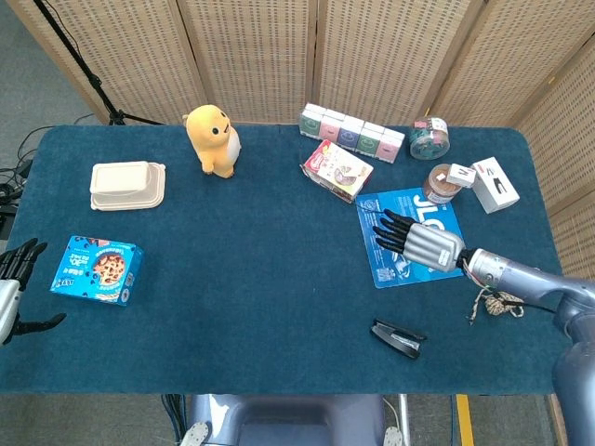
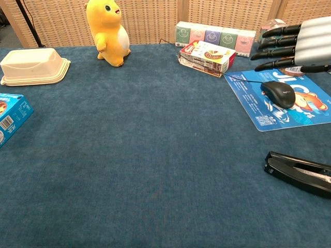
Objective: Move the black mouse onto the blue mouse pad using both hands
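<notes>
The black mouse point(image 2: 278, 93) lies on the blue mouse pad point(image 2: 247, 99), its thin cable running back to the left. My right hand point(image 2: 302, 43) hovers above and behind it with fingers straight and apart, holding nothing. In the head view that same right hand point(image 1: 424, 243) spreads over the mouse pad point(image 1: 383, 270) and hides the mouse. My left hand point(image 1: 13, 290) sits at the far left table edge, fingers apart and empty, beside a blue cookie box point(image 1: 96, 269).
A black stapler point(image 2: 300, 173) lies near the front edge below the pad. A snack box point(image 1: 337, 170), a row of tissue packs point(image 1: 351, 133), jars point(image 1: 429, 137) and a white box point(image 1: 495, 184) crowd the back right. A yellow plush point(image 1: 214, 139) and lunch box point(image 1: 127, 184) stand back left.
</notes>
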You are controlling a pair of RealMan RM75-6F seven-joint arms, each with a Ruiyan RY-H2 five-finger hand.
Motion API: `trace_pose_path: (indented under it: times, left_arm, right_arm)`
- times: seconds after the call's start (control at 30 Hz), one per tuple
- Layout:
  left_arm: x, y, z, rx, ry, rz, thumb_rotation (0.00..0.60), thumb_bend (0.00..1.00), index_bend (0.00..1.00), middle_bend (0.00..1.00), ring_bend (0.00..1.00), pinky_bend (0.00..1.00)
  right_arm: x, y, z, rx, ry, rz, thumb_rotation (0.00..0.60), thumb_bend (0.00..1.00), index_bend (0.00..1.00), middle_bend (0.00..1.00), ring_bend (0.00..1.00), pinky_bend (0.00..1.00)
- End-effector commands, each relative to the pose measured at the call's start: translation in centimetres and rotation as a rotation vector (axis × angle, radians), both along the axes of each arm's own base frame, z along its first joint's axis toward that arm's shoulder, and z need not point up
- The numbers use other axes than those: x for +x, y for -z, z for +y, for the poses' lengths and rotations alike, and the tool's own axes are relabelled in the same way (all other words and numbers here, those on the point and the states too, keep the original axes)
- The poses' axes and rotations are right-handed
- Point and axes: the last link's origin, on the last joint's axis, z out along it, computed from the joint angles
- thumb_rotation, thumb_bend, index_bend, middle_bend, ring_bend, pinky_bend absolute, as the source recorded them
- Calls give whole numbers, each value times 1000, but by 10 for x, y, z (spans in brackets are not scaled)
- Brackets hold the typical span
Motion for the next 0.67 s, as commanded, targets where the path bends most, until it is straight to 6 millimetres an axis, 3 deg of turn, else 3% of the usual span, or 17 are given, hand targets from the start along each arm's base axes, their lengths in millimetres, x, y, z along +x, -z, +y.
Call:
trace_pose_path:
  times: [0.03, 0.1, 0.17, 0.33, 0.67]
  left_arm:
    - [-2, -2, -4, 16, -3, 12, 600, 71, 0, 0, 0, 0]
    - [-2, -1, -7, 30, 0, 21, 600, 69, 0, 0, 0, 0]
    - [-1, 1, -10, 36, 5, 14, 600, 68, 0, 0, 0, 0]
    - [1, 5, -18, 38, 13, -6, 600, 68, 0, 0, 0, 0]
    - [-6, 14, -23, 33, 7, 39, 600, 68, 0, 0, 0, 0]
  right_arm:
    - [-11, -34, 31, -167, 148, -292, 600, 273, 0, 0, 0, 0]
    - [-16, -39, 47, -229, 234, -402, 600, 85, 0, 0, 0, 0]
    - [-22, -44, 66, -279, 340, -524, 600, 0, 0, 0, 0, 0]
    - [-36, -49, 112, -373, 522, -724, 600, 0, 0, 0, 0, 0]
    - [-88, -50, 165, -480, 760, -1014, 600, 0, 0, 0, 0, 0]
